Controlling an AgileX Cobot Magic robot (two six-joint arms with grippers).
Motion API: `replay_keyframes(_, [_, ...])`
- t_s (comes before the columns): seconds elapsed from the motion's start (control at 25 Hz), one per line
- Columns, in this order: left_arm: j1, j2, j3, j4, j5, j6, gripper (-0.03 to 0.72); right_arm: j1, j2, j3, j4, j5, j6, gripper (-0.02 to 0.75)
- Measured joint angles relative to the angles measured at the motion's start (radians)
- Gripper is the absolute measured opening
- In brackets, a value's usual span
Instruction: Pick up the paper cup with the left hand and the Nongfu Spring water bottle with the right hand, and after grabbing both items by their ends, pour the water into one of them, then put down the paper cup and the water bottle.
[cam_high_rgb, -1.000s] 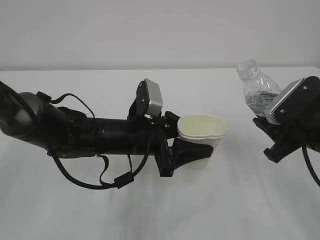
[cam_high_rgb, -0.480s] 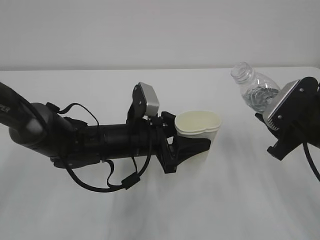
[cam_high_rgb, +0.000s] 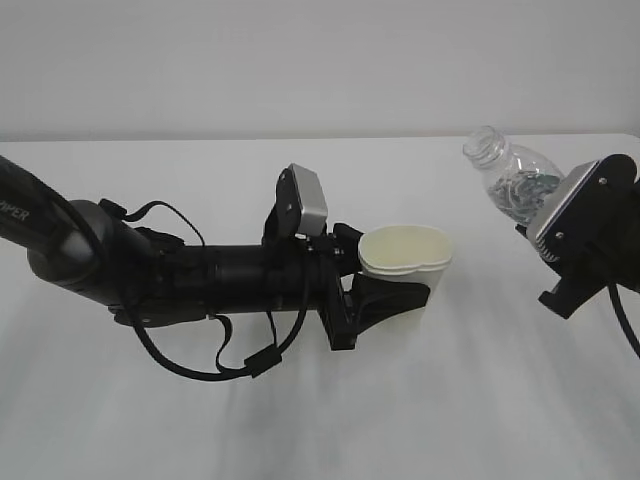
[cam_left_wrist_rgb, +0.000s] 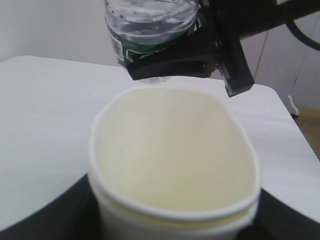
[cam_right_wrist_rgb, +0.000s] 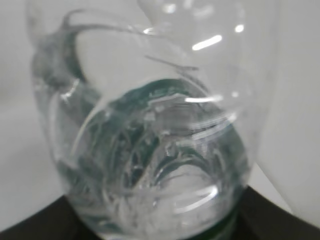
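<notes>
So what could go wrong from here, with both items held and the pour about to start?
The clear capless plastic bottle tilts toward the off-white paper cup, but its mouth is still well to the side, so tipping further now could spill water on the white table. The left gripper has squeezed the cup's rim out of round; a tighter squeeze may buckle it.

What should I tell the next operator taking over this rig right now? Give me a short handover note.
Left gripper: shut on the paper cup, held upright above the table; its rim is squeezed out of round.
Right gripper: shut on the water bottle, capless, tilted with its neck toward the cup.
Done: both items picked up.
Left: bottle mouth is not yet over the cup and the cup looks empty in the left wrist view, so bring them together, pour, then set both down.
</notes>
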Motion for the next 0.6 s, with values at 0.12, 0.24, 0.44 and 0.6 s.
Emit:
replay_keyframes(0.12, [0.0,0.0,0.0,0.003,-0.001,0.0,0.438,0.0,0.0,0.0,0.0,0.0,-0.023,0.384])
replay_keyframes(0.24, [0.0,0.0,0.0,0.005,-0.001,-0.002,0.438,0.0,0.0,0.0,0.0,0.0,-0.034,0.384])
replay_keyframes(0.44, [0.0,0.0,0.0,0.005,-0.002,-0.002,0.438,0.0,0.0,0.0,0.002,0.0,-0.062,0.384])
replay_keyframes(0.6, [0.0,0.0,-0.002,0.005,-0.002,-0.002,0.438,0.0,0.0,0.0,0.002,0.0,-0.111,0.384])
